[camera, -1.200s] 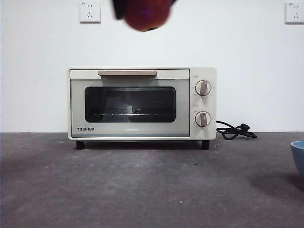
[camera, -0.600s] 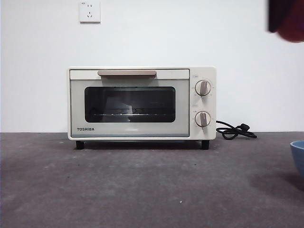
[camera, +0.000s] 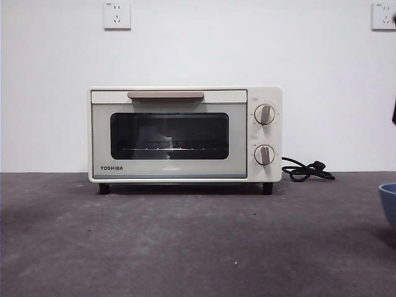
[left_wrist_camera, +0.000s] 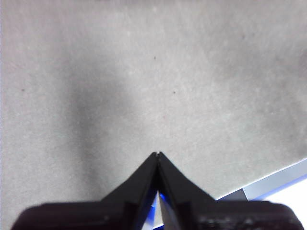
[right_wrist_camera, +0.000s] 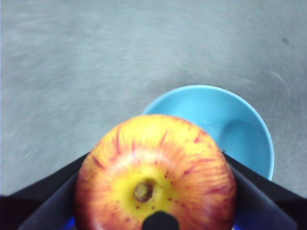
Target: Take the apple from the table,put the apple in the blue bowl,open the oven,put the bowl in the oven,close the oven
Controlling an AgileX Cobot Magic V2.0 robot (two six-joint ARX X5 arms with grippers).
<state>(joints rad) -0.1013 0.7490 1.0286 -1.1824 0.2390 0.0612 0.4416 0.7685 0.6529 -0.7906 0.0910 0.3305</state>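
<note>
A red-and-yellow apple (right_wrist_camera: 156, 167) fills the right wrist view, and my right gripper (right_wrist_camera: 156, 165) is shut on it with a black jaw on each side. It hangs above the blue bowl (right_wrist_camera: 230, 124), which stands empty on the grey table (right_wrist_camera: 72, 72) just beyond the apple. In the front view only the bowl's rim (camera: 389, 198) shows at the right edge, with a dark sliver of the arm (camera: 394, 114) above it. The cream oven (camera: 185, 133) stands at mid-table with its door closed. My left gripper (left_wrist_camera: 157, 155) is shut on nothing, over bare table.
A tan bar handle (camera: 165, 95) runs along the top of the oven door, and two knobs (camera: 264, 114) sit on its right side. A black cord (camera: 306, 170) lies coiled to the right of the oven. A white wall stands behind.
The gripper with the apple has swept rightward from top centre of the front view to beyond its right edge. Oven and bowl have not moved.
</note>
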